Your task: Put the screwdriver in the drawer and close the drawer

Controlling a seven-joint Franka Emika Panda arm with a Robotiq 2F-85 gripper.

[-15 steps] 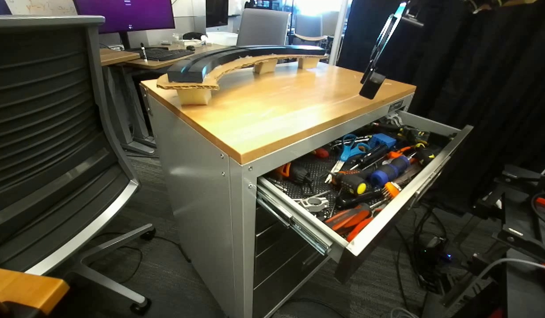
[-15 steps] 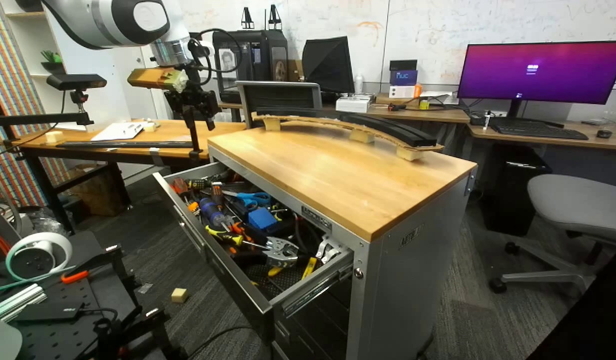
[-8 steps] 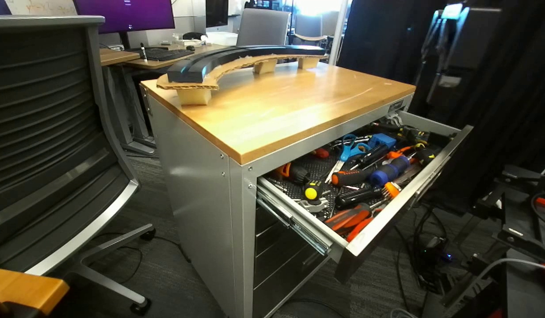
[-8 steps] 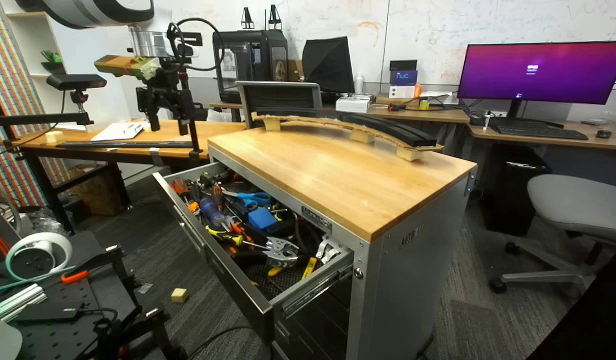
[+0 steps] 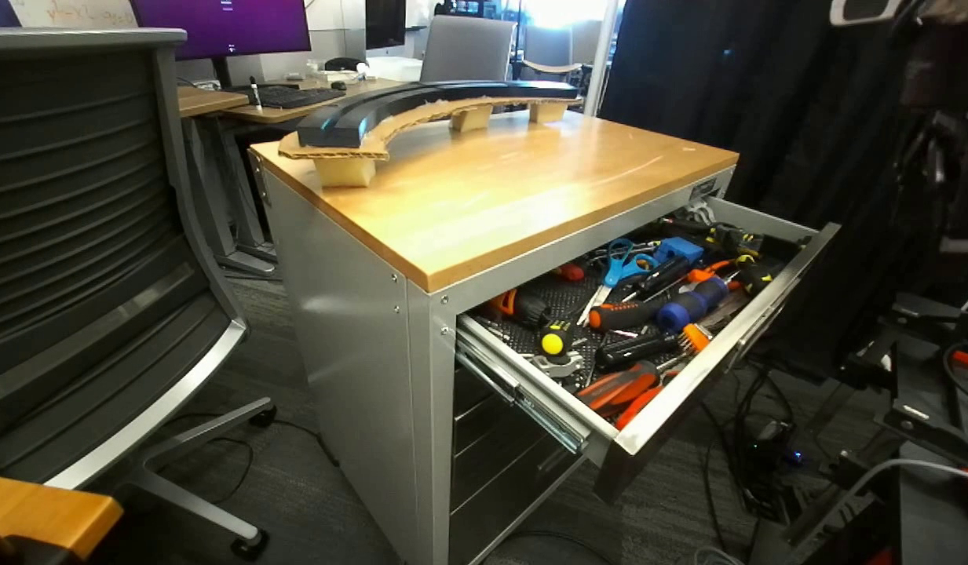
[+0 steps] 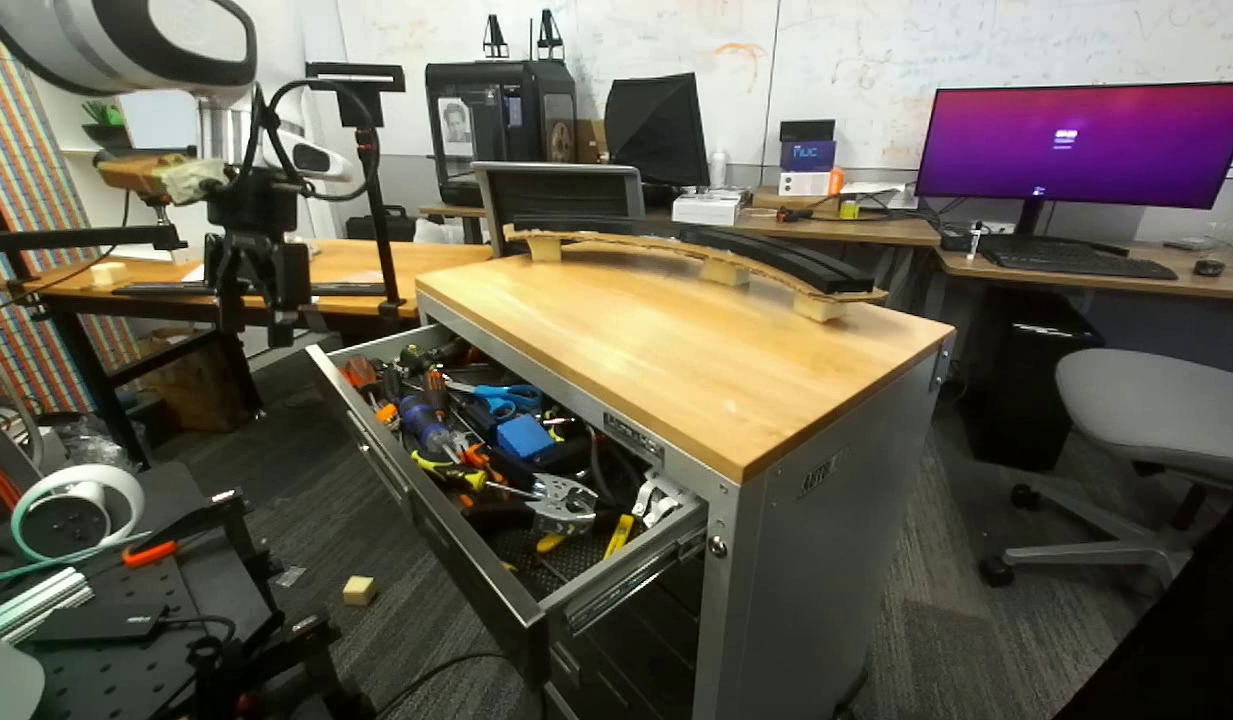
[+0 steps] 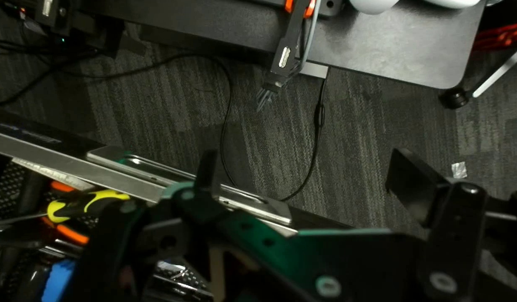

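The Robotiq gripper point(image 6: 256, 328) hovers, jaws apart above carpet point(image 7: 354, 126), near the drawer's front edge point(image 5: 727, 337); the stubby screwdriver point(image 5: 553, 337) lies inside.

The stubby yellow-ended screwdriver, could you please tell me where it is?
In an exterior view, the screwdriver is inside the open drawer, near its left end and just above a silver tool in that picture.
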